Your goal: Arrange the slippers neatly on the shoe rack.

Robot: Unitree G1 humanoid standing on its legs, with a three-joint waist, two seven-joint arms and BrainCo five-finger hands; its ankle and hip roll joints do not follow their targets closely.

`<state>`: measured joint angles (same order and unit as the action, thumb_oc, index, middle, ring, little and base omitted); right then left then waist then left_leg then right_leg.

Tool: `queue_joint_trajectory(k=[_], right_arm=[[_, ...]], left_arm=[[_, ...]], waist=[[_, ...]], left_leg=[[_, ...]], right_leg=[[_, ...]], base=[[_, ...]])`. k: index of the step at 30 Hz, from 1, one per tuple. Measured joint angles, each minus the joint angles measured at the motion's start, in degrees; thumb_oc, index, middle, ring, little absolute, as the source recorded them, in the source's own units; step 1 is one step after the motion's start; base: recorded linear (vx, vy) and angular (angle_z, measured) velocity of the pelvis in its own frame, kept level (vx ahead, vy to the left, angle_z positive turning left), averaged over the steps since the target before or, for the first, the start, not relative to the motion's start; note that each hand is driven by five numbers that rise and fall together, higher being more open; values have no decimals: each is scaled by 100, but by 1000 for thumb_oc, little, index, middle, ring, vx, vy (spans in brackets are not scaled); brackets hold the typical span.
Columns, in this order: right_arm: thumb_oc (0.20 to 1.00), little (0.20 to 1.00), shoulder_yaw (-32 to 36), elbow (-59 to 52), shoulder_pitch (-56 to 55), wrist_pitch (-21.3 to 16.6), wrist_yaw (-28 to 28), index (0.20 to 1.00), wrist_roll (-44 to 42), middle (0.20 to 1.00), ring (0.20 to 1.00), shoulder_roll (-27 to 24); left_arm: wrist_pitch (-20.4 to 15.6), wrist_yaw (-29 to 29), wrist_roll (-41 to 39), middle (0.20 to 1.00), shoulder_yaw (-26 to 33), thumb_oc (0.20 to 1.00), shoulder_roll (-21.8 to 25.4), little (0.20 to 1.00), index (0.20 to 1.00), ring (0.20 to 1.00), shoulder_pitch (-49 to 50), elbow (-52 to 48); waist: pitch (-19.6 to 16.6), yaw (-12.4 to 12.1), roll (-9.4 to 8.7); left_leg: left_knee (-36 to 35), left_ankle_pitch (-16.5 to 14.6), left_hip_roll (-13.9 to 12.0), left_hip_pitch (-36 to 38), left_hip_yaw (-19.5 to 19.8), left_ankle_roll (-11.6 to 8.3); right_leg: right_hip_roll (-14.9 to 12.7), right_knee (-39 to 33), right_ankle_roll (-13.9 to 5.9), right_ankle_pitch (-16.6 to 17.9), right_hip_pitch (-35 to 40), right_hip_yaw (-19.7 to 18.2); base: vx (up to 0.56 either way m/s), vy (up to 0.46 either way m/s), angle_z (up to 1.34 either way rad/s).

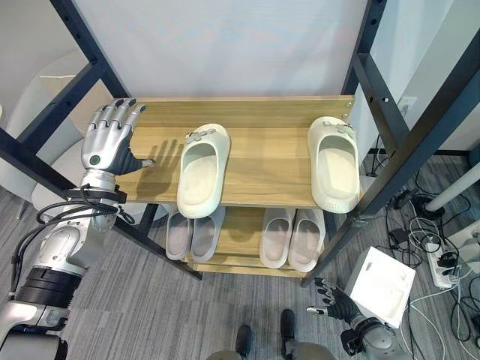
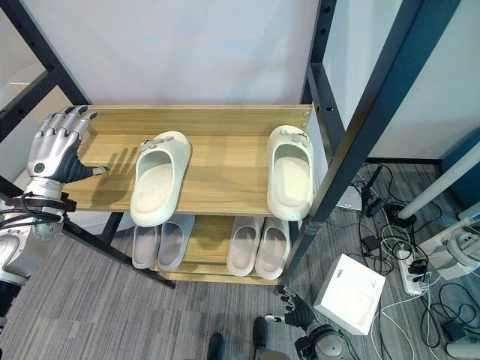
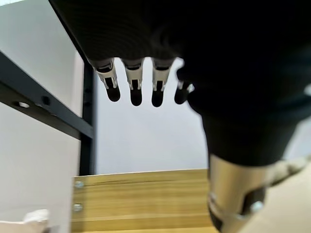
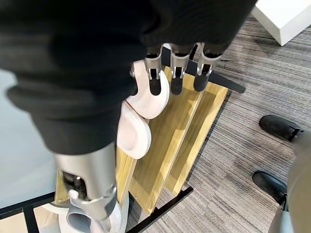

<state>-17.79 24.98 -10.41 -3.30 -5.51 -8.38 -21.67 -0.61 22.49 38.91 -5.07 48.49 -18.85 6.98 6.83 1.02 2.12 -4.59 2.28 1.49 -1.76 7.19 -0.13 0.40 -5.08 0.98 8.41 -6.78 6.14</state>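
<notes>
The wooden shoe rack carries six slippers: two cream slippers on its top shelf, one left of the middle, one at the right edge, well apart; four pale slippers in two pairs on the lower shelf. Left robot hand spread above the top shelf's left edge; right robot hand low, fingers relaxed, empty

No text, label, number or sign can be read anywhere in these views. The pale slipper at the right of the frame has some raised marking on its toe end, too small to make out. The white box at lower right shows a plain face.
</notes>
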Motion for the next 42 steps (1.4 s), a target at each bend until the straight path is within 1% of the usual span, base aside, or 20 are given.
queue_joint_trajectory(k=[4, 6, 11, 17, 20, 25, 27, 30, 36, 42], right_arm=[[1000, 1000, 32, 2, 1, 4, 44, 1000, 0, 1000, 1000, 2], [1000, 1000, 45, 2, 2, 4, 51, 1000, 0, 1000, 1000, 2], [1000, 1000, 45, 2, 1, 5, 60, 1000, 0, 1000, 1000, 3], [1000, 1000, 44, 9, -9, 5, 108, 1000, 3, 1000, 1000, 2], [1000, 1000, 45, 43, -16, 5, 111, 1000, 36, 1000, 1000, 1], [1000, 1000, 47, 66, -46, 6, 116, 1000, 50, 1000, 1000, -2], [1000, 1000, 48, 66, -53, 7, 118, 1000, 51, 1000, 1000, -7], [1000, 1000, 51, 65, -68, 8, 130, 1000, 50, 1000, 1000, -12], [1000, 1000, 53, 64, -93, 11, 168, 1000, 48, 1000, 1000, -13], [1000, 1000, 52, 63, -98, 10, 173, 1000, 45, 1000, 1000, -12]], left_arm=[[-22, 9, -437, 1000, 4, 1000, -524, 1000, 1000, 1000, -3, -22], [-22, 18, -534, 1000, 5, 1000, -600, 1000, 1000, 1000, 11, -101], [-26, 123, -630, 1000, 16, 1000, -604, 1000, 1000, 1000, 15, -380], [-25, 117, -623, 1000, -26, 1000, -600, 1000, 1000, 1000, 10, -371], [-24, 109, -619, 1000, -364, 1000, -471, 1000, 1000, 1000, -176, -60], [23, 35, -600, 1000, -469, 1000, -454, 1000, 1000, 1000, -531, 387], [72, -7, -600, 1000, -641, 1000, -454, 1000, 1000, 1000, -647, 575], [118, 1, -608, 1000, -668, 1000, -454, 1000, 1000, 1000, -706, 619], [154, -4, -625, 1000, -895, 1000, -454, 1000, 1000, 1000, -1144, 1019], [232, -5, -626, 1000, -896, 1000, -454, 1000, 1000, 1000, -1213, 1127]], waist=[[0, 28, 0], [0, 30, 0], [0, 24, 1], [2, 31, 5], [0, 32, 14], [0, 73, 29], [1, 92, 32], [-2, 165, 36], [-8, 177, 53], [-8, 203, 61]], left_leg=[[0, 0, -3, 1, -15, 0], [0, 0, -4, 2, -17, 0], [0, 0, -6, 9, -16, 0], [0, 0, -7, 4, -20, 0], [0, 0, -7, -19, -27, 0], [0, -4, -12, -26, -96, 0], [0, -10, -12, -29, -139, 7], [0, -12, -10, -63, -154, 11], [0, -13, -9, -100, -161, 12], [0, -13, -9, -112, -190, 12]], right_leg=[[3, 0, -2, -1, -9, -8], [5, 0, -2, -1, -9, -10], [6, 0, -2, -1, 2, -11], [8, 0, -2, -1, -6, -16], [8, 0, -1, -2, -31, -25], [19, 0, 0, -2, -61, -89], [23, 0, 0, -2, -80, -133], [22, 0, -2, 0, -121, -147], [23, 0, -3, 0, -157, -158], [25, 0, -4, 1, -182, -188]], base=[[2, -7, -2], [0, 0, 0], [0, 0, 0], [0, 0, 0], [0, 0, 0], [37, -8, -6], [37, -6, -10], [40, -3, -5], [22, -2, 1], [22, -3, -1]])
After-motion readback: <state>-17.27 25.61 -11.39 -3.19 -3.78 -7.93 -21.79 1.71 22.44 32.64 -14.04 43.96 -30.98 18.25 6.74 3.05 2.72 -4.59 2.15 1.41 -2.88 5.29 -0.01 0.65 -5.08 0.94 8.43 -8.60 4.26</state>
